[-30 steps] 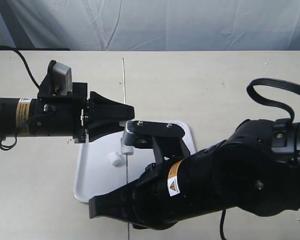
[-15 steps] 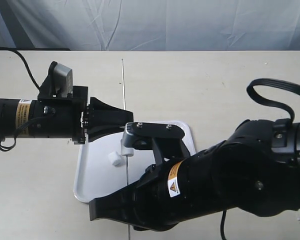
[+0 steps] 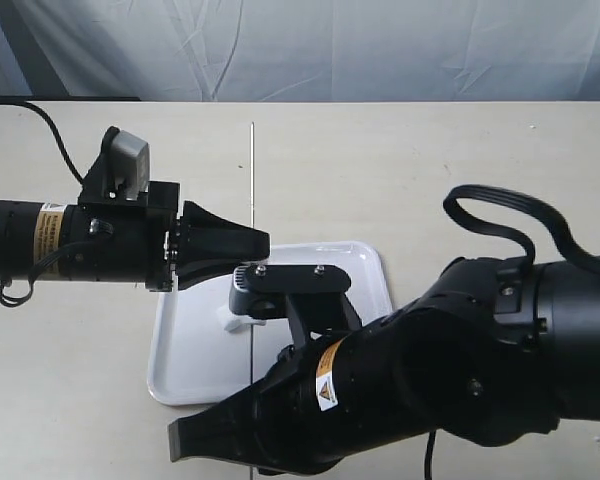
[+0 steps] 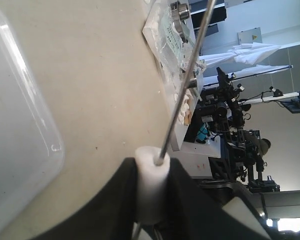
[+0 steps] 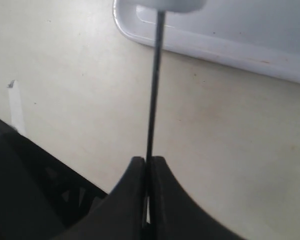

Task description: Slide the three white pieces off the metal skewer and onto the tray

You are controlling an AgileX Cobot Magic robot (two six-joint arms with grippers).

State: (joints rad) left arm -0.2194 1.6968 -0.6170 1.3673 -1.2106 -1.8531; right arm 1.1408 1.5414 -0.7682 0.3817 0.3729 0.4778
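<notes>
The metal skewer [image 3: 252, 180] hangs level over the tray [image 3: 180, 370]. My left gripper [image 3: 263, 243] reaches in from the left, and its jaws are shut on a white piece [image 4: 151, 185] threaded on the skewer [image 4: 185, 85]. My right gripper [image 5: 148, 162] is shut on the skewer [image 5: 155, 85] near its near end, low in the exterior view [image 3: 185, 440]. A second white piece [image 5: 172, 5] sits on the rod further along. Another white piece [image 3: 235, 322] lies loose on the tray, half hidden by the right wrist.
The bulky right arm [image 3: 460, 370] covers the tray's right half and the table's near right corner. A black cable [image 3: 500, 215] loops above it. The left arm [image 3: 70, 245] lies across the table's left side. A grey curtain [image 3: 330, 45] backs the table.
My left jaws have closed on the white piece on the skewer. The right arm has shifted left and toward the near edge, carrying the skewer slightly that way and covering less of the tray.
</notes>
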